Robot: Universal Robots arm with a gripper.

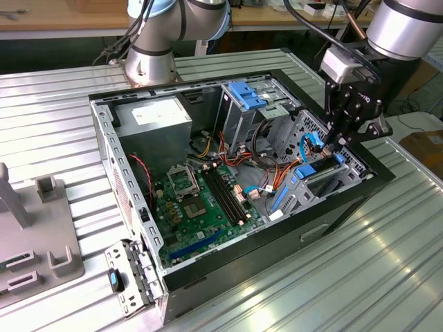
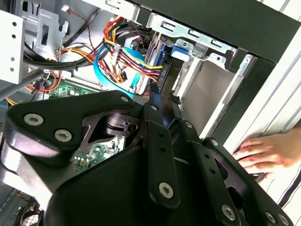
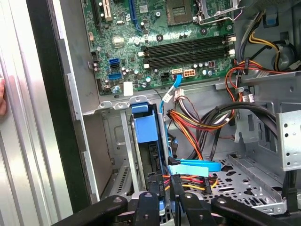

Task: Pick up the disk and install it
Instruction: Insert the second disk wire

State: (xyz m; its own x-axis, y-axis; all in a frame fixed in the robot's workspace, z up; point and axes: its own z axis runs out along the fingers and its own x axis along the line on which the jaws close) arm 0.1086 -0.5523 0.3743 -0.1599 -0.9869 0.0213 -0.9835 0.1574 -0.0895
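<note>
The disk (image 1: 313, 174), a flat drive with a blue rail frame, stands on edge in the drive bay at the front of the open computer case (image 1: 104, 138), at the exterior view's right. In the first wrist view the disk (image 3: 143, 125) sits in the bay slot with its blue tab toward the motherboard. My gripper (image 1: 333, 146) reaches down from above and is part open around the disk's upper edge. In both wrist views the black fingers (image 3: 149, 200) close in on the thin drive edge (image 2: 162, 61).
A grey power supply box (image 1: 152, 117), a cage with a blue top (image 1: 246, 97) and cable bundles (image 3: 197, 122) crowd the case. The motherboard (image 1: 201, 200) lies on its floor. A person's hand (image 2: 268, 153) rests on the table outside the case. A grey fixture (image 1: 34, 235) stands at the exterior view's left.
</note>
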